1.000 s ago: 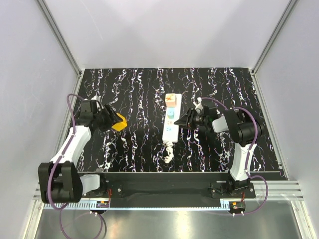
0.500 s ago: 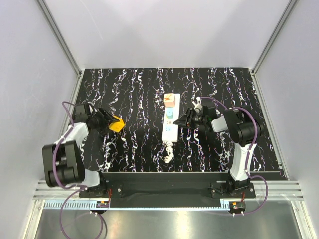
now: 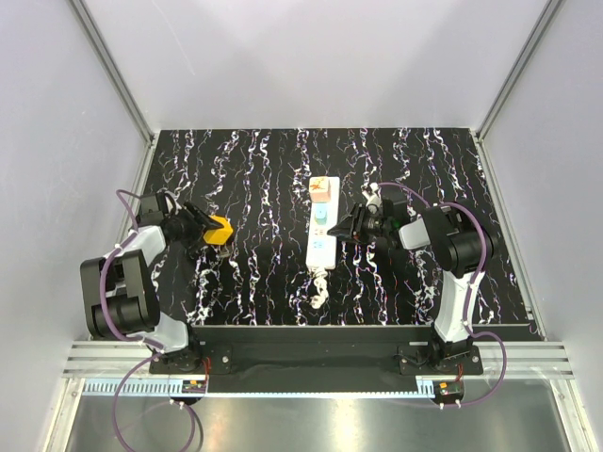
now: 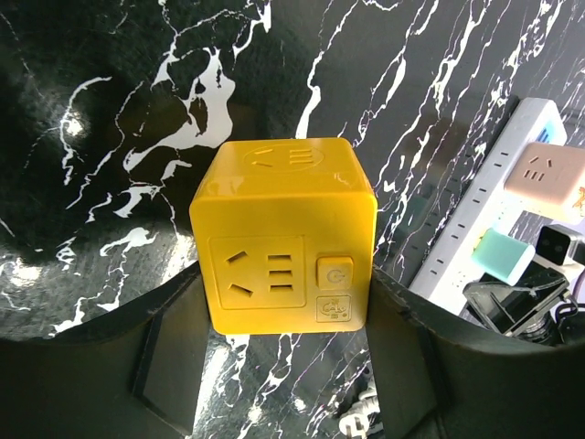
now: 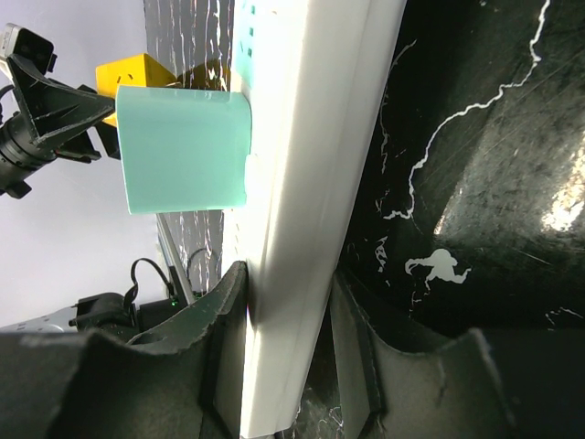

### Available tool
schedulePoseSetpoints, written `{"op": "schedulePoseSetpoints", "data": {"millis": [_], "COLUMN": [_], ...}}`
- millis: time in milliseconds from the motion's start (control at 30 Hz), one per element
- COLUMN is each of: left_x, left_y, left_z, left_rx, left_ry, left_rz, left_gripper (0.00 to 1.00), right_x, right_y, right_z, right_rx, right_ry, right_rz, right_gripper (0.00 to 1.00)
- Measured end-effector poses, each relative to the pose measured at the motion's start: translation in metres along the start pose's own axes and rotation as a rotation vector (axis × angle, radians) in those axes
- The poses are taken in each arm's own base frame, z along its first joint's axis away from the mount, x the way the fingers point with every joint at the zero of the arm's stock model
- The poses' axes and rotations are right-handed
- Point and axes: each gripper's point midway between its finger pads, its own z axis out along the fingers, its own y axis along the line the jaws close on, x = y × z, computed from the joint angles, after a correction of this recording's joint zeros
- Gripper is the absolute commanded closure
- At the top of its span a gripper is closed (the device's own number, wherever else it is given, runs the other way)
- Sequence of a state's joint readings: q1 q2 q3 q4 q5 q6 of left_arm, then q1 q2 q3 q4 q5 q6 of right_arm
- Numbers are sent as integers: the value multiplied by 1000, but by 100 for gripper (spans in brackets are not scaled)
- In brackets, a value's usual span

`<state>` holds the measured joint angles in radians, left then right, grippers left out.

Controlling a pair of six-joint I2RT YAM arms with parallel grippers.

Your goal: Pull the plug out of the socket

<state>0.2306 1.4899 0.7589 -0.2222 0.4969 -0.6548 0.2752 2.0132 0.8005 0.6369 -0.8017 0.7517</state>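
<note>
The plug point(image 3: 219, 231) is a yellow cube, and it is off the socket, well to its left. My left gripper point(image 3: 205, 231) is shut on it. In the left wrist view the plug point(image 4: 283, 238) sits between my two fingers point(image 4: 169, 357), which press its lower sides. The socket point(image 3: 322, 234) is a long white strip lying mid-table. My right gripper point(image 3: 347, 229) is shut on its right edge. In the right wrist view the socket point(image 5: 311, 183) runs between my fingers point(image 5: 224, 347), one on each side.
A teal plug point(image 3: 322, 216) and a pink-orange plug point(image 3: 323, 189) stand in the strip. Its knotted white cord point(image 3: 318, 287) trails toward the near edge. The black marbled table point(image 3: 264, 179) is walled on three sides.
My left arm has folded back toward the left wall, carrying the yellow plug slightly left. The right gripper and the strip have not moved.
</note>
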Motion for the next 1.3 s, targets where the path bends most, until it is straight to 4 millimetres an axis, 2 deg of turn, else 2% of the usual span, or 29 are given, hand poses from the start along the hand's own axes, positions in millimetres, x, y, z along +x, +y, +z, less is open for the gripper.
{"op": "schedulePoseSetpoints", "data": {"millis": [33, 133, 200, 367, 533, 667, 767, 867, 933, 1000, 1133, 1300], "left_x": [0, 0, 0, -1, -5, -11, -14, -9, 1, 18, 67, 126], "left_y": [0, 1, 2, 3, -6, -21, -39, -54, -59, -63, -74, -97], "left_z": [0, -1, -3, -16, -38, -70, -99, -121, -126, -122, -111, -107], "left_rx": [-1, -6, -16, -47, -56, -42, 11, 66, 97, 118, 157, 216], "left_ry": [0, 1, -1, -33, -100, -204, -301, -362, -363, -325, -207, -95], "left_rz": [2, 9, 20, 44, 74, 114, 159, 193, 208, 226, 281, 372], "left_gripper": [47, 33, 20, 9, 7, 8, 12, 13, 13, 13, 14, 15], "right_x": [0, 0, 0, 1, 1, 1, 1, 1, 1, 1, 1, 1], "right_y": [0, 0, 1, 2, 3, 3, 4, 4, 5, 5, 5, 6], "right_z": [0, 1, 3, 5, 5, 6, 8, 9, 9, 9, 10, 12], "right_rx": [0, 1, -2, -2, 1, 1, 0, 0, 0, 0, -4, -13], "right_ry": [1, 5, 9, 12, 17, 24, 29, 30, 31, 31, 40, 51], "right_rz": [0, -1, -5, -10, -8, -6, -7, -6, -6, -6, 0, 6], "right_gripper": [100, 100, 100, 100, 100, 100, 100, 100, 100, 100, 100, 100]}}
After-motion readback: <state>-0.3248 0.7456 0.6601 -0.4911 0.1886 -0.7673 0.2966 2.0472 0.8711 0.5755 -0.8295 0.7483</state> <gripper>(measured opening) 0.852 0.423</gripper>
